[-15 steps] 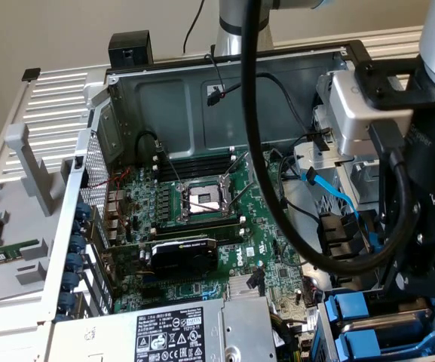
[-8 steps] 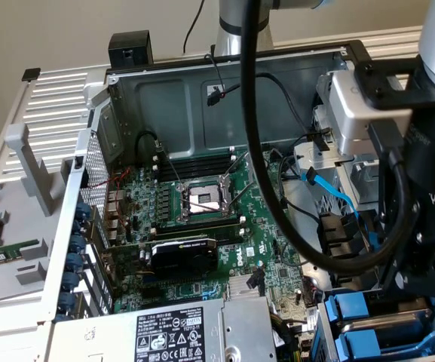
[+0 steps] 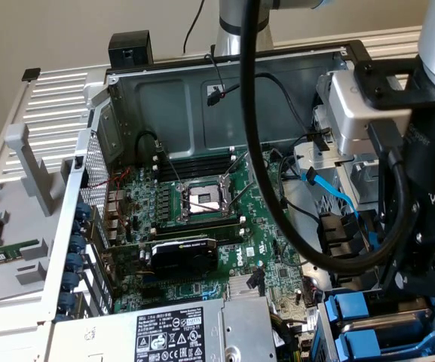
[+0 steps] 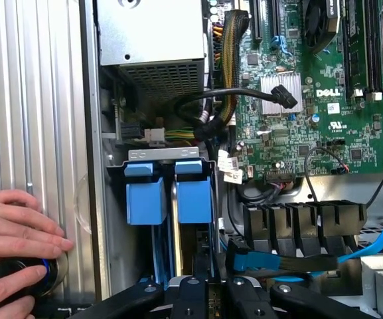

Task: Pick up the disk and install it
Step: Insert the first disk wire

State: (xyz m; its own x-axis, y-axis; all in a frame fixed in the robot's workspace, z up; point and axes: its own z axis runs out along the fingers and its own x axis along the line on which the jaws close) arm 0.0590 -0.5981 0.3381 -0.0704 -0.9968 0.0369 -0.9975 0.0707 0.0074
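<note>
Black claw (image 4: pixel 208 292) closed low over blue-framed disk (image 4: pixel 186 199), hand (image 4: pixel 15 252) on knob

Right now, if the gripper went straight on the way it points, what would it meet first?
Most likely the disk in its blue carrier, standing in the drive bay directly ahead of the gripper. How far apart they are is unclear.
</note>
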